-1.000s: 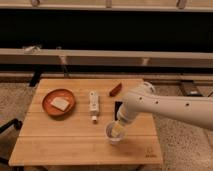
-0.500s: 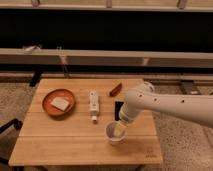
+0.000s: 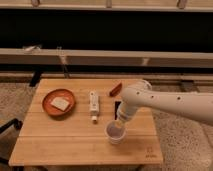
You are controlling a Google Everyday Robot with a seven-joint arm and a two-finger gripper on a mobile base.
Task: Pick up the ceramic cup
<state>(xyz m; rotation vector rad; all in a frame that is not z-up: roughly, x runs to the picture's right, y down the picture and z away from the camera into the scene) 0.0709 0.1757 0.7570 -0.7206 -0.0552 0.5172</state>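
The ceramic cup is a small pale greyish-white round cup standing upright on the wooden table, right of centre near the front. My gripper hangs from the white arm that reaches in from the right. It is right above the cup's far rim and hides part of it. I cannot tell whether it touches the cup.
An orange plate with a pale piece of food sits at the table's left. A white bottle-like object lies in the middle. A red item lies near the far edge. A dark object lies beside the arm. A railing runs behind the table.
The gripper has moved slightly lower and closer over the cup. The cup and the other objects have not moved.
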